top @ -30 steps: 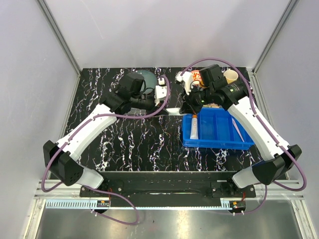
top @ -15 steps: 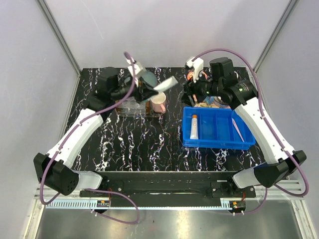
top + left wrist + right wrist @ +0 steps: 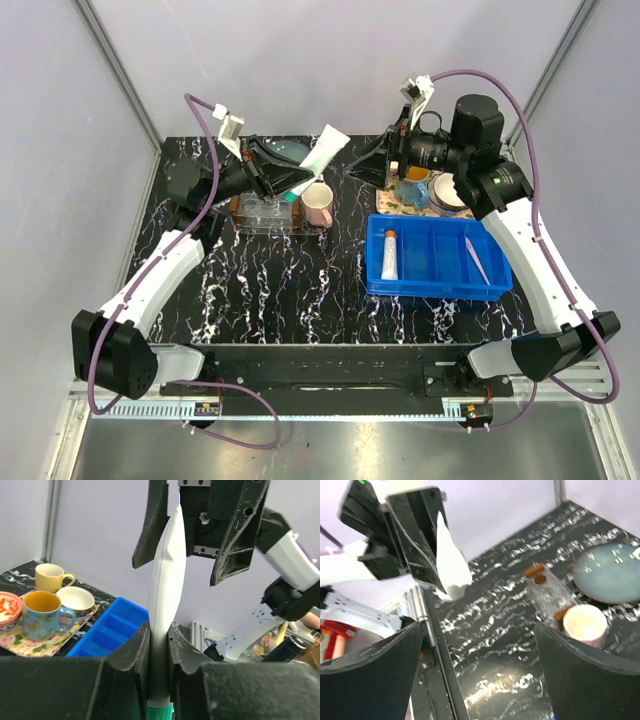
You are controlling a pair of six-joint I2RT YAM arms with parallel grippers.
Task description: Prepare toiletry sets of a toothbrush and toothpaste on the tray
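My left hand is pinching the small white toothpaste tube with a teal cap low on its body, just above the cap. My fingers press flat against both sides of it. The tube is up off the black marbled counter and tilted. Its cap is toward my palm, and its flat crimped end points away toward my right hand. That right hand is spread wide and grips nothing. It faces the tube's far end, and from overhead the two are apart. Seen from my left wrist, its fingers frame the crimped end, one on each side.

Below my left hand lies the clear plastic oblong tray with brown ends. A pink mug stands at the tray's end nearer my right hand. A round grey-blue plate lies on the far side of the tray.

Below my right hand and nearer my base sits the blue plastic bin. The second white tube, with an orange-red cap, lies in the compartment closest to my left hand. The slim pale-pink toothbrush lies in the compartment at the opposite end. Behind the bin, under my right wrist, a colourful patterned square tray carries a yellow mug and a blue patterned mug.
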